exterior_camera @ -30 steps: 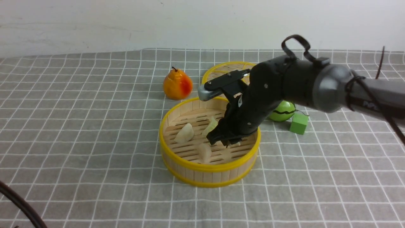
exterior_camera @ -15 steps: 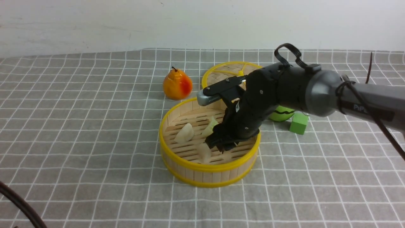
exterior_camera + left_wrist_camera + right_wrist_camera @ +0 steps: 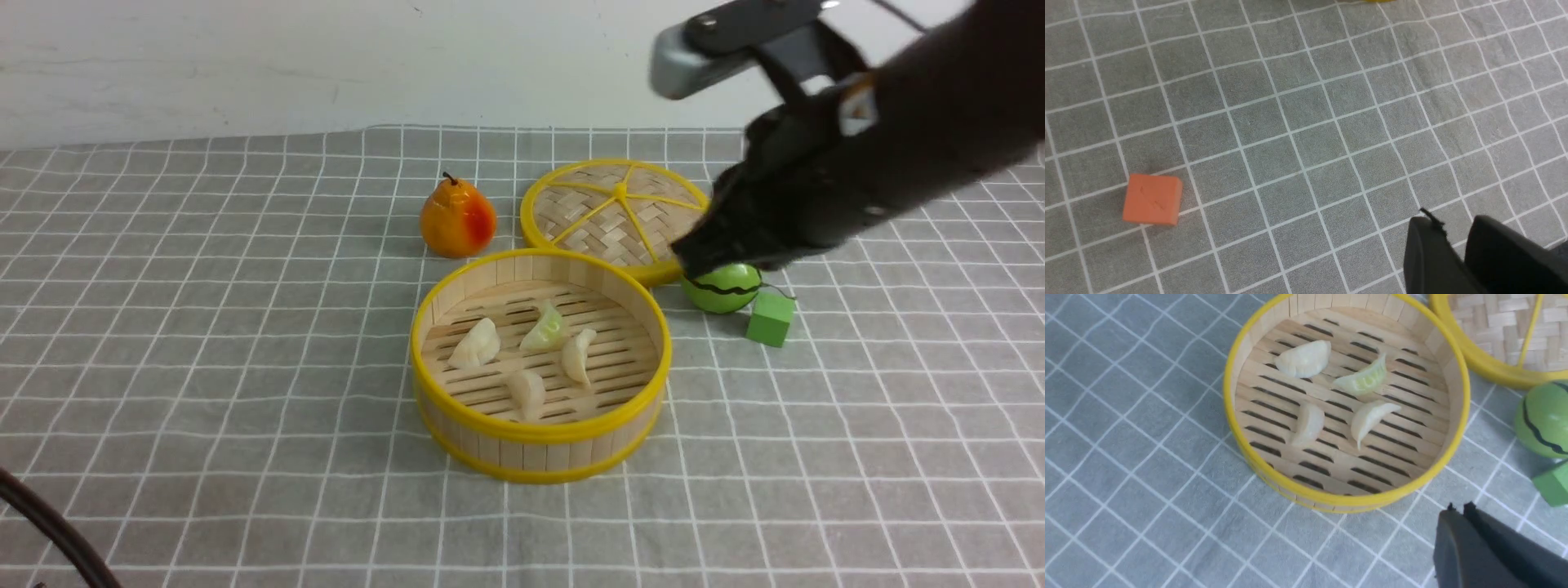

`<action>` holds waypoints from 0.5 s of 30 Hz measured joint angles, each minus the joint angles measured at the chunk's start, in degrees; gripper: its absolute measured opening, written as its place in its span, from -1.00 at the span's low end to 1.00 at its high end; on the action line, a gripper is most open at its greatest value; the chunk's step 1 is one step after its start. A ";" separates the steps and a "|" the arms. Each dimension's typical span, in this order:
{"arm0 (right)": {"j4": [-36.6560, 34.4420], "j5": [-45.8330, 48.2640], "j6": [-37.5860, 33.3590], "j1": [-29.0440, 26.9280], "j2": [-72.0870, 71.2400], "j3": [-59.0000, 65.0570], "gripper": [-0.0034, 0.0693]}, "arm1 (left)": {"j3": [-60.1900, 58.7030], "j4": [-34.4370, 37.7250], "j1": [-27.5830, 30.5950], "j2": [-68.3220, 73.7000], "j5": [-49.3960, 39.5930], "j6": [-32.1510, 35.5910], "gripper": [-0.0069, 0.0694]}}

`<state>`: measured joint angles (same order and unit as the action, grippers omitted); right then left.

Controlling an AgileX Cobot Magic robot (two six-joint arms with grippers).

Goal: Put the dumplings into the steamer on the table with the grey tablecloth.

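In the front view an orange-yellow toy pear (image 3: 457, 219) stands a little above the centre of the frame. Just right of it lies a flat woven bamboo lid with a yellow rim (image 3: 612, 214). Right of centre sit a green ball with a dark wavy line (image 3: 722, 287) and, near it, a small green cube (image 3: 770, 319).

The black right arm fills the upper right of the frame and covers the lid's right edge and the top of the ball. Nothing covers the steamer. The right gripper (image 3: 694, 249) hangs in the air, its jaws pressed together and empty.

In the left wrist view the left gripper (image 3: 1453, 228) has its fingers a little apart with nothing between them. It is above bare cloth, well apart from an orange cube (image 3: 1152, 199).

The round bamboo steamer with slatted floor and yellow rims (image 3: 539, 457) stands at the centre of the frame. It is on the grey tablecloth with thin white grid lines (image 3: 204, 367) that covers the table. Inside, four small crescent dumplings (image 3: 476, 343) lie on the slats, three cream-white and one pale green (image 3: 544, 328). They are close together and away from the wall.
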<state>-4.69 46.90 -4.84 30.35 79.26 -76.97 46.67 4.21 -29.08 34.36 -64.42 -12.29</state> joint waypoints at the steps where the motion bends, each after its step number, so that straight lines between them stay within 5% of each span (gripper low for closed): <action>1: -0.08 -0.77 -0.06 0.00 -2.81 2.39 -0.96 | 0.00 0.00 0.00 0.00 0.00 0.00 -0.44; 15: -3.53 -7.16 -0.05 0.00 -36.62 31.61 -0.96 | 0.00 0.00 0.00 0.00 0.00 0.00 -0.44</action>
<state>-8.23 39.74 -4.89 30.35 42.64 -45.36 46.67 4.21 -29.08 34.36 -64.42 -12.29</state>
